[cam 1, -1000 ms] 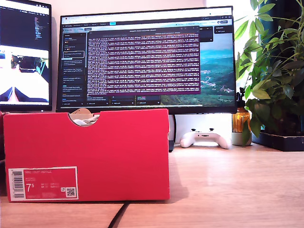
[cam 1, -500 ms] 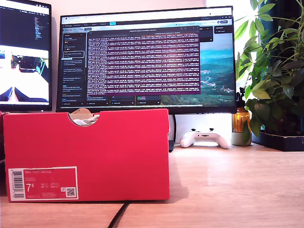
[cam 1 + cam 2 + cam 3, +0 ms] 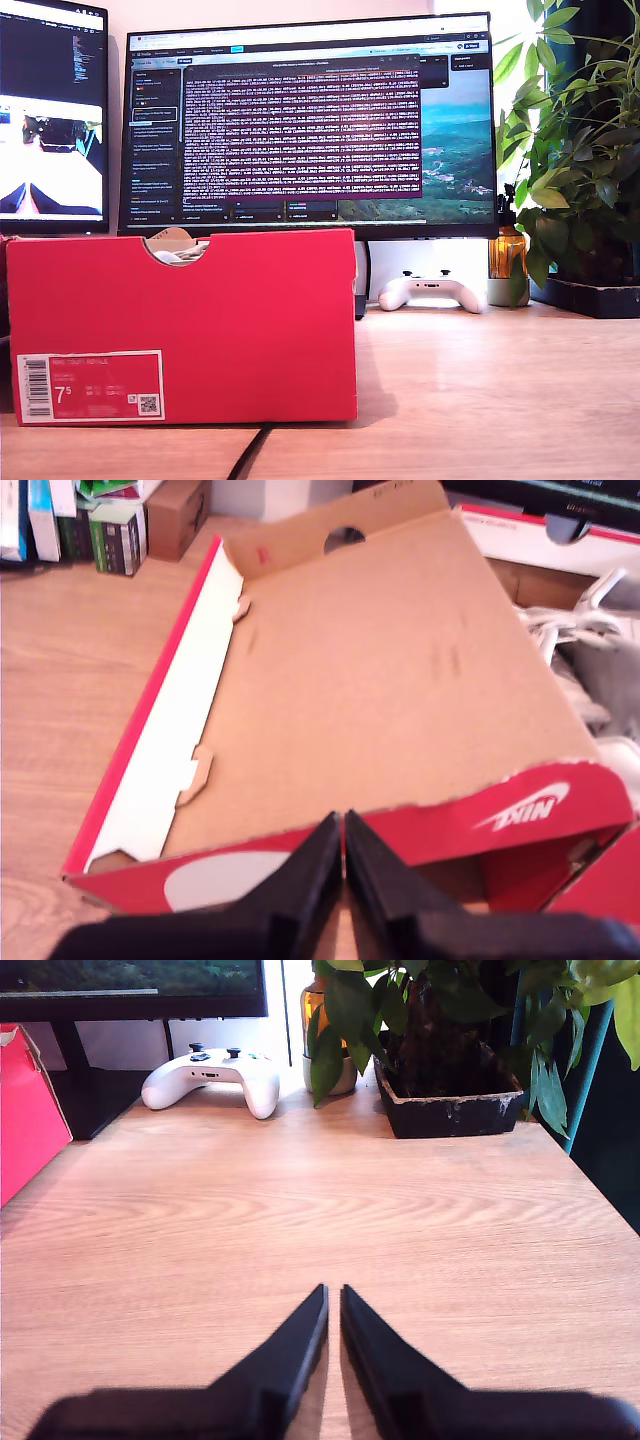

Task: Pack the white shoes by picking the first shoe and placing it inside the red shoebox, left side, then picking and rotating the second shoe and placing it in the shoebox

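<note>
where my first tool closes, one red shoebox (image 3: 182,325) stands.

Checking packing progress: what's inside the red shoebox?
Through the red shoebox's thumb notch only crumpled paper shows. My first gripper's view catches white shoes beside the open lid; the rest is hidden.

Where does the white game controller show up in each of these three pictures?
Exterior view: the white game controller lies on the desk under the big monitor, toward the exterior view's right, between the red shoebox and the potted plant.
First wrist view: not in it; only the box's open lid and a bit of white shoe show.
Second wrist view: it lies far across the desk, beyond my second gripper.
Shared landmark: the red shoebox.
</note>
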Robot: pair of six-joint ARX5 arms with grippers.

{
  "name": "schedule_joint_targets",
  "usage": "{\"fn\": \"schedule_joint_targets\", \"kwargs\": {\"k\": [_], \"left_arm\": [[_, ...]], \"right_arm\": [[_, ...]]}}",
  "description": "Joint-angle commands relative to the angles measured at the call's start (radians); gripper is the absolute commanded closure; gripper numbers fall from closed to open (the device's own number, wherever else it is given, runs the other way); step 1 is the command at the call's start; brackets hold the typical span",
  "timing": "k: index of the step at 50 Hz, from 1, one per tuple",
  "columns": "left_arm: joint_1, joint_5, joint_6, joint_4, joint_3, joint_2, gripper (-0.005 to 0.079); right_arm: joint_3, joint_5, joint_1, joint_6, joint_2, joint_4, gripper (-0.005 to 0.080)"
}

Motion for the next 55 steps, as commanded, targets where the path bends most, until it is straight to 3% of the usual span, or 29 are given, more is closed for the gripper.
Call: {"fn": "schedule_joint_targets", "kwargs": {"k": [1,11,20,55], "left_arm": [[-0.006,0.014,-0.012,-0.009,-0.006,-0.008,0.0754],[-0.007,0.056,0.171,-0.018,-0.006,-0.008,0.0754],[-0.007,0.072,0.215,0.042,-0.006,-0.008,0.0754],[-0.007,0.061,0.189,0.262,-0.121,-0.008,0.0754]], "right_arm": [[-0.005,0.002,0.000,0.003,0.005,0.010,0.0754],[-0.004,0.002,0.000,0.003,0.005,0.010,0.0754],[-0.004,0.002,0.000,0.003,0.005,0.010,0.0754],[-0.005,0.002,0.000,0.003,0.005,0.010,0.0754]]}}
